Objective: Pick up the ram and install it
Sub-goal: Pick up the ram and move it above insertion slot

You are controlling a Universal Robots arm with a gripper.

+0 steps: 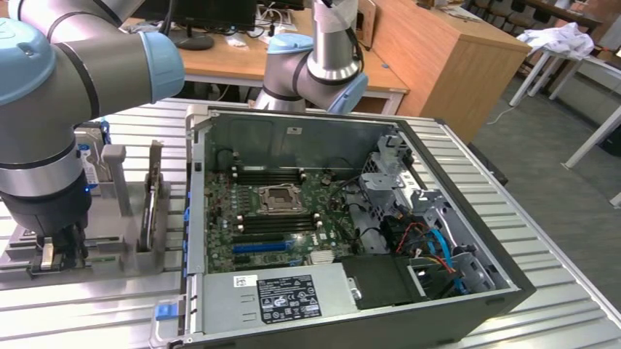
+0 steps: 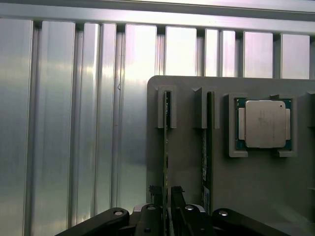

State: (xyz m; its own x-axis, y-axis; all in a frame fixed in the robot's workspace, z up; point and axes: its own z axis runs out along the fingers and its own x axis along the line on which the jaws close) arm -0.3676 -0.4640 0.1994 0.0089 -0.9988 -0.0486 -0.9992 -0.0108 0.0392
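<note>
1. Locate the hand (image 2: 167,200); it hangs low over the grey holder plate (image 2: 187,162) that rests on the ribbed metal desk (image 2: 74,123); in the exterior view the arm (image 1: 58,145) reaches down to this plate at the exterior view's left, beside the open computer case (image 1: 485,291).

2. Locate the ram (image 2: 167,142); it stands on its long edge in a narrow slot of the holder plate; a second stick (image 2: 207,142) stands in the neighbouring slot, parallel to it and just beside it; a processor (image 2: 266,124) lies flat in a square pocket on the far side of that second stick.

3. Check the hand; its two fingers (image 2: 156,196) stand one on each side of the ram, with the stick's edge between them; you see the ram seated in its slot, not lifted; you cannot tell whether the fingers press on the stick or merely flank it.

4. Note the target area; the motherboard (image 1: 281,211) lies inside the case, with black memory slots (image 1: 267,174) above and below the processor socket (image 1: 279,196) and a blue expansion slot (image 1: 260,247) nearer the camera; the ram is well apart from these.
</note>
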